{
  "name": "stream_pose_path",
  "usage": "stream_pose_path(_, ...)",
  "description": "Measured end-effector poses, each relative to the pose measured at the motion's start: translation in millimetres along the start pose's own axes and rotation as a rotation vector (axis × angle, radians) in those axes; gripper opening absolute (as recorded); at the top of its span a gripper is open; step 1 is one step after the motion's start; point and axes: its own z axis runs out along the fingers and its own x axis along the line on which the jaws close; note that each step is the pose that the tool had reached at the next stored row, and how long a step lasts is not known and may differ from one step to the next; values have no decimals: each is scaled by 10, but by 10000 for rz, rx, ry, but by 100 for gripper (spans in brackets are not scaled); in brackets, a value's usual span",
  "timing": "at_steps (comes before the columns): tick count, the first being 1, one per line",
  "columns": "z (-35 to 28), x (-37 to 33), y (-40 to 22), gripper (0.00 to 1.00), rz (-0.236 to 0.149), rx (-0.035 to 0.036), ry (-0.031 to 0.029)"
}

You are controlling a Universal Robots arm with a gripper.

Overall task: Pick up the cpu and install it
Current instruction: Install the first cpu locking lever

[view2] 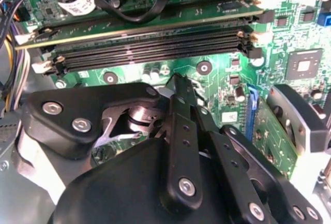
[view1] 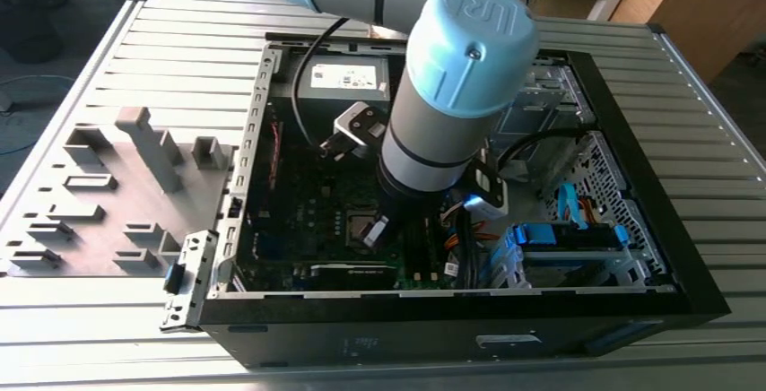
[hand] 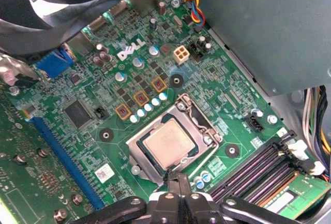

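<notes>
The cpu (hand: pixel 169 144) lies flat inside the dark metal-framed socket (hand: pixel 206 127) near the middle of the motherboard (hand: pixel 77 87), its pale top exposed; in the first wrist view the gripper (hand: pixel 178 178) sits just beside the socket edge nearest the memory slots (hand: pixel 258 169). Its fingers (hand: pixel 184 182) are drawn together into a narrow point with nothing between them. In the inspector's judgement the chip appears seated, so good practice here is to confirm it lies level and square in the frame, applying only light vertical pressure and avoiding any sideways drag across the socket.
</notes>
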Motion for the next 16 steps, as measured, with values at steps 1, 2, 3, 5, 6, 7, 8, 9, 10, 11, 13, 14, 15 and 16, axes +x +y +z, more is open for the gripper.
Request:
stream_pose_path(1,8,-3,-4,11,29,0,-4)
stream_pose_path(2,14,-4,-7,11,55,1,-6)
stream_pose_path(3,22,-6,-9,11,76,1,-9)
stream_pose_path(5,37,-7,-13,11,103,2,-11)
stream_pose_path(6,44,-7,-15,11,107,2,-12)
stream_pose_path(7,49,-7,-16,11,109,2,-11)
stream_pose_path(8,53,-7,-16,11,109,2,-13)
stream_pose_path(9,56,-7,-17,11,109,-1,-17)
stream_pose_path(10,59,-6,-17,11,109,-4,-21)
stream_pose_path(11,62,-6,-18,11,109,-7,-26)
stream_pose_path(13,65,-3,-21,11,108,-9,-27)
stream_pose_path(14,66,-3,-22,11,108,-10,-30)
stream_pose_path(15,66,-2,-22,11,108,-14,-34)
stream_pose_path(16,67,-1,-22,11,107,-18,-40)
